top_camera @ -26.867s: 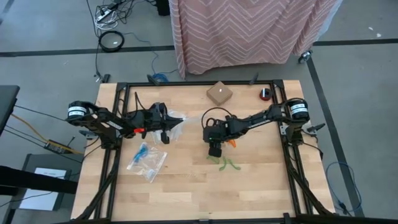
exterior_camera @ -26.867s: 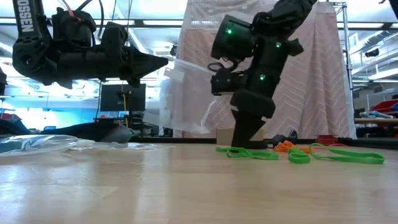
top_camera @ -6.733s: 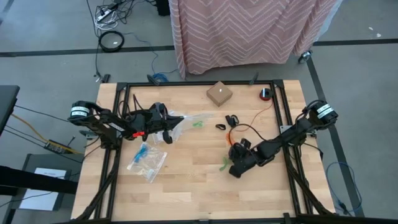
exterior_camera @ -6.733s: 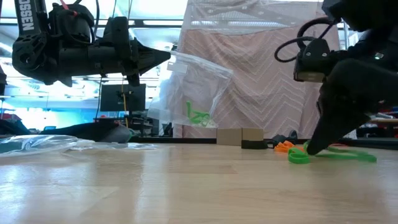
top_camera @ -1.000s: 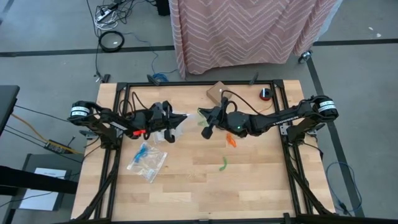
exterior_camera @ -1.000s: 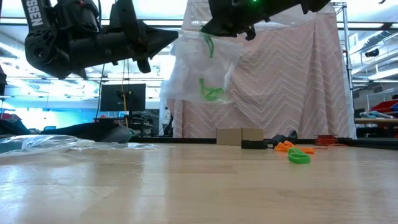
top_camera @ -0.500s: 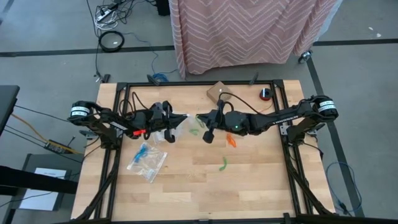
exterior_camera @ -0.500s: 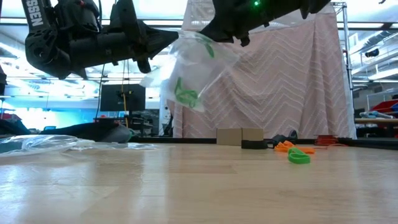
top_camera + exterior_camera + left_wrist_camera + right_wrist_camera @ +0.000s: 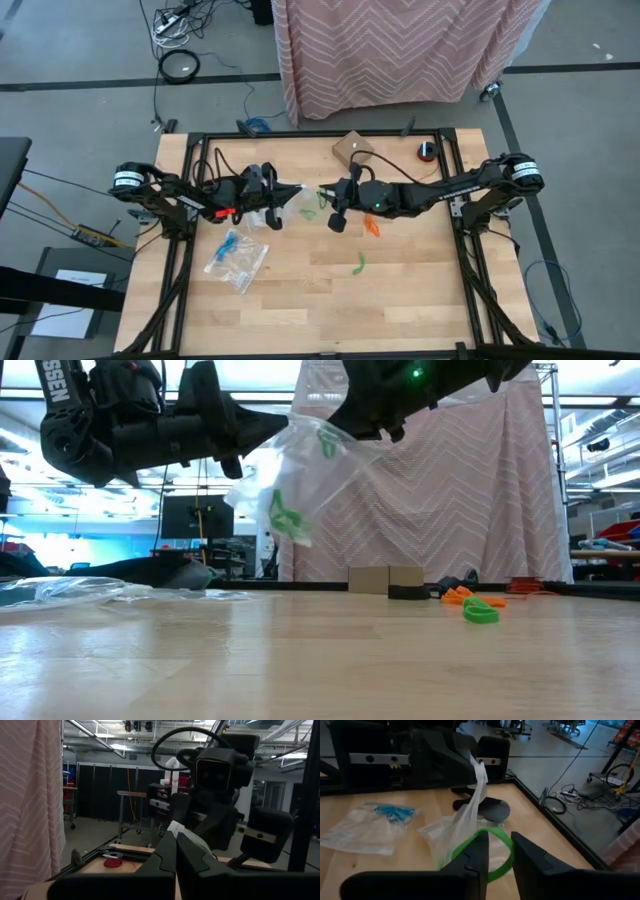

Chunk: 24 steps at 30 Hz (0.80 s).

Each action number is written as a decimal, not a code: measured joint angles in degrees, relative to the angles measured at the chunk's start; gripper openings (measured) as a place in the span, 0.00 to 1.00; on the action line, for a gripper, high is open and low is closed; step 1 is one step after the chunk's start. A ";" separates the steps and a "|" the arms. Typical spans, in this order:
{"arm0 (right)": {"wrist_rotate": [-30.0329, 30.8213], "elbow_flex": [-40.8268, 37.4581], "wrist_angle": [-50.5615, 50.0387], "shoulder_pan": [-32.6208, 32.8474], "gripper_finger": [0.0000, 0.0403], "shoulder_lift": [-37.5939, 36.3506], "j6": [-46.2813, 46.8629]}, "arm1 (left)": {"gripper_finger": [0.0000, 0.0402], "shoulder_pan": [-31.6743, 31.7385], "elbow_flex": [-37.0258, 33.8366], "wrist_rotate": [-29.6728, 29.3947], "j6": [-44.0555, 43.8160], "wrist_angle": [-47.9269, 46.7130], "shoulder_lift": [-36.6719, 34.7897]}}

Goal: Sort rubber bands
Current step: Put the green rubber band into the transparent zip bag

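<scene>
High view shows me both arms meeting over the back middle of the wooden table [image 9: 300, 300]. My left gripper [image 9: 293, 190] is pinched tight on the edge of a clear zip bag [image 9: 300, 480], which hangs in the air between the two arms, well above the tabletop in the low view. My right gripper [image 9: 328, 192] sits at the bag's mouth; through its wrist camera I see its two fingers [image 9: 475, 851] parted a little, with a green rubber band [image 9: 497, 855] lying across the gap between them, and I cannot tell whether the fingers are touching it. Another green band [image 9: 285, 515] sits lower down inside the hanging bag, and the green loop [image 9: 327, 442] near its top is the band at my right gripper. On the table, an orange band cluster [image 9: 371, 227] lies just below the right arm, and a lone green band [image 9: 359, 263] lies nearer the front. A second clear bag [image 9: 237, 258] with blue bands [image 9: 230, 243] inside rests flat on the left side of the table. A small cardboard box [image 9: 353, 150] and a red roll [image 9: 427, 151] sit along the back edge.
</scene>
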 joint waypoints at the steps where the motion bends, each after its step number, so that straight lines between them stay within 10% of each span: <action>1: -0.31 0.00 0.00 0.00 0.20 -0.12 -0.15 | 0.01 0.00 0.00 0.00 0.06 0.00 0.00; 24: -4.00 0.00 -3.84 -1.83 0.34 -2.00 1.69 | 0.01 0.02 0.30 -2.72 2.97 -2.88 0.00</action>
